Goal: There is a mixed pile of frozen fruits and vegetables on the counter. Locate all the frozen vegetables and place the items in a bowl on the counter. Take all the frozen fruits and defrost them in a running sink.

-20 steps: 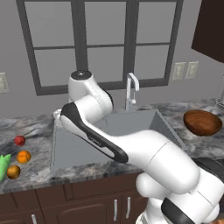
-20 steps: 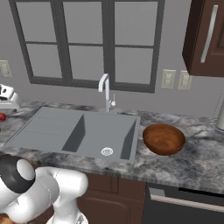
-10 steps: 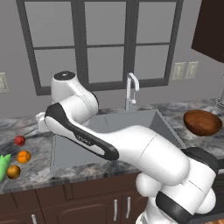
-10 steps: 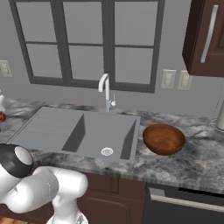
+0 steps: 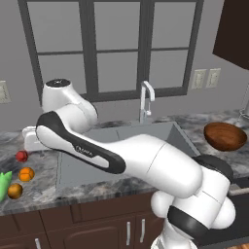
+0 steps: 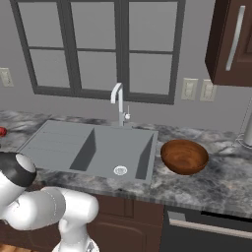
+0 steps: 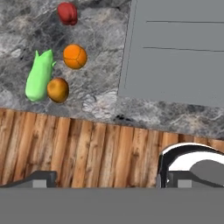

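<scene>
Counter (image 5: pixel 97 187) – grey marbled stone look with dark veins, smooth. Sink (image 6: pixel 98 147) matt grey, flat finish, ribbed drainboard; tap (image 6: pixel 118 101) pale, satin metal look. Bowl (image 6: pixel 184 156) reddish-brown wood look, slight sheen inside. Cabinets (image 5: pixel 87 228) dark brown wood, small pale metal handles. Floor (image 7: pixel 87 148) – warm wood planks, visible grain. Green pointed piece (image 7: pixel 39 76) smooth, plastic-like; orange ball (image 7: pixel 75 56), brownish ball (image 7: pixel 57 89), red ball (image 7: pixel 67 13) smooth, matt. Arm (image 5: pixel 146 160) glossy white shell, dark joints.
</scene>
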### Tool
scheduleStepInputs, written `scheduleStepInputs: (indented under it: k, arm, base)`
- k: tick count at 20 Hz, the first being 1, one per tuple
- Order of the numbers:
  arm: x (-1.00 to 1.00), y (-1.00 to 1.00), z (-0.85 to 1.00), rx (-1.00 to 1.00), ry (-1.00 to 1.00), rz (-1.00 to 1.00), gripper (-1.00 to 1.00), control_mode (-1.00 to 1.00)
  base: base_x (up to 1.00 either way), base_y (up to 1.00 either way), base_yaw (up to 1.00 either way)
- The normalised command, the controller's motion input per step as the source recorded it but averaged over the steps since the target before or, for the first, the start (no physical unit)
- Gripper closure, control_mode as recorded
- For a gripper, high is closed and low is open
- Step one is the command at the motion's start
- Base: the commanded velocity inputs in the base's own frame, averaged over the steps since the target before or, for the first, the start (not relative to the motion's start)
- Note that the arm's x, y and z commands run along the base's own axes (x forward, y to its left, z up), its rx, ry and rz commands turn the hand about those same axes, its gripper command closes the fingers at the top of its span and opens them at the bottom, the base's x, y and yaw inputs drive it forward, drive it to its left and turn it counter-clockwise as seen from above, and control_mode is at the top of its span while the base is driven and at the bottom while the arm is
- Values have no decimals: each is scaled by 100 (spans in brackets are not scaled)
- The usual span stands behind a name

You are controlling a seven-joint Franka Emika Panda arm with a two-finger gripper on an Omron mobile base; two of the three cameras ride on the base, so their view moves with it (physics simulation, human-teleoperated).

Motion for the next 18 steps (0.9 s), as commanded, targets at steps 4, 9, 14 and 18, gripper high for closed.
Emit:
scheduleStepInputs:
  k: [4, 9, 14, 18]
  arm:
    - [-15, 43, -12, 0, -3, 0, -100, -100]
    - [0, 52, -17, 0, -9, 0, -100, -100]
    - [0, 45, -8, 0, -1, 0, -100, -100]
    - [4, 44, -13, 0, 0, 0, -100, -100]
  base:
    - [0, 0, 0]
    - [0, 0, 0]
    - [0, 0, 0]
    - [0, 0, 0]
